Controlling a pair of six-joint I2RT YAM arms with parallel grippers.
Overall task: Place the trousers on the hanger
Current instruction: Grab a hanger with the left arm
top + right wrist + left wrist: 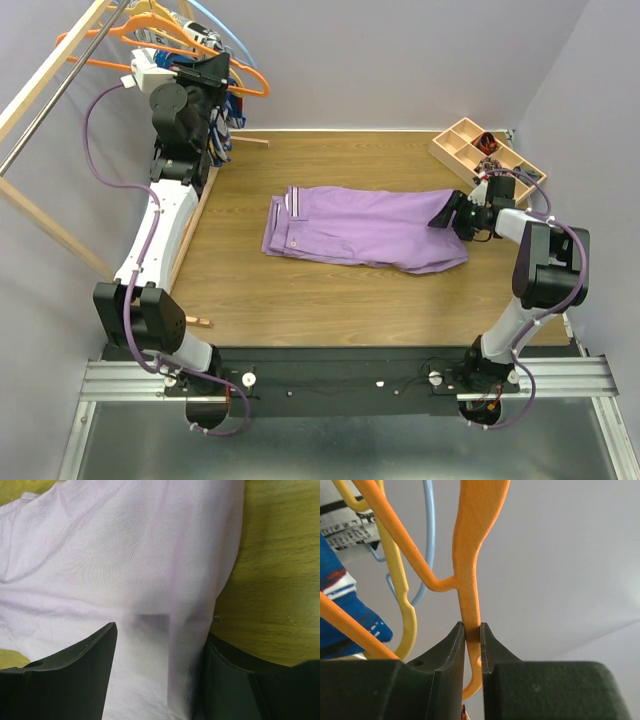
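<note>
1. Clamping tight, the left fingers point(459, 642) pinch the hanger point(470, 580) on its thin orange stem, one pad on each side of the plastic with no gap showing.
2. Just beside that grip, in the left wrist view, a yellow hanger point(400, 580) and a light blue hanger point(429, 530) hang to the left, and a blue, white and red patterned garment point(345, 615) sits at the far left edge.
3. From above, these fingers are raised high at the far left corner, up among the hangers on the wooden rack point(40, 78), well apart from the cloth.
4. The right fingers point(102, 645) stand released and spread wide, with lilac fabric running between them; they do not pinch it.
5. The trousers point(365, 230) lie flat in the middle of the counter point(300, 300), folded lengthwise, the striped waistband at the left end and the leg ends at the right, where the right fingers sit.
6. Beyond the right arm, a wooden tray point(460, 140) with compartments rests at the far right corner of the counter.
</note>
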